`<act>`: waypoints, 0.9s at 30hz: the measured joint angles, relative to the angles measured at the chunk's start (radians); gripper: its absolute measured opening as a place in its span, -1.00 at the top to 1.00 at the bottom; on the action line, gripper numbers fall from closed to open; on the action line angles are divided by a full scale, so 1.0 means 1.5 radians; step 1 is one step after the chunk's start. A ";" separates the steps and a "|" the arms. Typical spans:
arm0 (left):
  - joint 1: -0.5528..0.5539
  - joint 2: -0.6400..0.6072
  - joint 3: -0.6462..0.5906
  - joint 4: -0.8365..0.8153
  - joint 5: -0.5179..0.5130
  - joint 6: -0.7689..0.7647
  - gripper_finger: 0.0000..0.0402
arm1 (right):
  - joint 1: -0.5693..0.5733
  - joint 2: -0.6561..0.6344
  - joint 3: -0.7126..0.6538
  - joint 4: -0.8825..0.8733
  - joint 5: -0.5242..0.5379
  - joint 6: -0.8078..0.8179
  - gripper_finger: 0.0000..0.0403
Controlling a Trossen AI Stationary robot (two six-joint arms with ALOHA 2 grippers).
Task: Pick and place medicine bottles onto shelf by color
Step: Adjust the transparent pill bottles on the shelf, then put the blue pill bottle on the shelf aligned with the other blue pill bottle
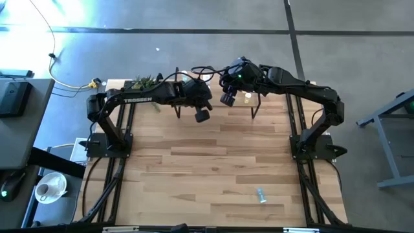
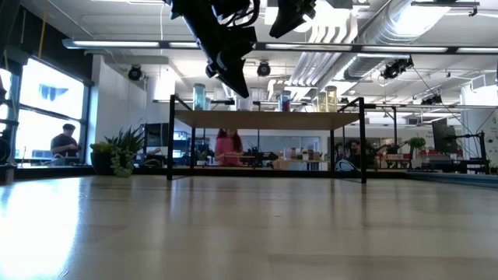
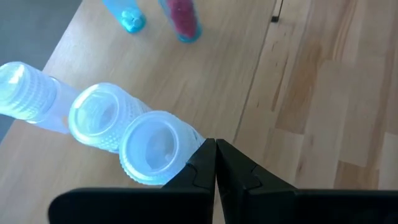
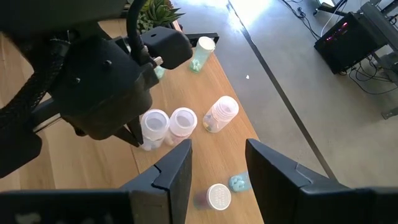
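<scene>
Looking down past your left gripper (image 3: 215, 163), fingers pressed together and empty, you see 3 white-capped bottles (image 3: 149, 149) upright in a row on the shelf (image 3: 205, 74), long axes vertical, the nearest touching a fingertip. 2 more bottles (image 3: 181, 17) stand farther along the board. Your right gripper (image 4: 217, 165) hangs above the shelf, fingers apart, holding nothing; the left arm (image 4: 99, 81) crowds the row. 1 bottle (image 1: 261, 195) lies flat on the table (image 1: 194, 168), well apart.
</scene>
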 joint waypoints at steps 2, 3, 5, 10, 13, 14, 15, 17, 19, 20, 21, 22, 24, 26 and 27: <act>0.001 0.000 0.000 0.000 -0.001 0.000 1.00 | 0.000 0.000 0.000 0.000 0.000 0.000 0.29; 0.002 0.000 0.000 0.000 -0.001 0.000 1.00 | 0.000 0.000 0.000 0.000 0.000 0.000 0.29; 0.003 0.000 0.000 0.000 0.002 0.000 1.00 | 0.000 0.000 0.000 0.000 0.000 0.000 0.29; -0.001 -0.001 0.000 0.001 0.013 -0.011 1.00 | 0.001 0.000 0.000 -0.001 0.000 0.006 0.29; -0.011 -0.004 0.004 -0.003 0.025 -0.017 1.00 | 0.001 0.000 0.000 -0.009 0.000 0.017 0.29; -0.015 -0.004 0.009 -0.009 0.026 -0.018 1.00 | 0.001 0.000 0.000 -0.014 0.000 0.018 0.29; -0.020 -0.004 0.014 -0.013 0.026 -0.018 1.00 | 0.002 0.000 0.000 -0.019 0.000 0.020 0.29; -0.029 -0.004 0.026 -0.013 0.032 -0.012 1.00 | 0.005 0.000 0.000 -0.033 0.000 0.040 0.29; -0.039 -0.006 0.035 -0.019 0.049 -0.003 1.00 | 0.010 0.000 0.000 -0.052 0.000 0.054 0.29; -0.043 -0.012 0.036 -0.021 0.057 -0.002 1.00 | 0.014 0.000 0.000 -0.062 0.000 0.060 0.29; -0.047 -0.020 0.036 -0.022 0.065 -0.002 1.00 | 0.018 0.000 0.000 -0.073 0.000 0.065 0.29; -0.053 -0.028 0.037 -0.022 0.069 -0.002 1.00 | 0.023 0.000 0.000 -0.083 0.000 0.070 0.29; -0.062 -0.046 0.035 -0.023 0.071 -0.003 1.00 | 0.032 0.000 0.000 -0.099 0.000 0.076 0.29; -0.068 -0.069 0.019 -0.030 0.071 -0.014 1.00 | 0.043 0.000 0.000 -0.108 0.000 0.076 0.29; -0.072 -0.082 0.006 -0.021 0.071 -0.020 1.00 | 0.048 0.000 0.000 -0.113 0.000 0.077 0.29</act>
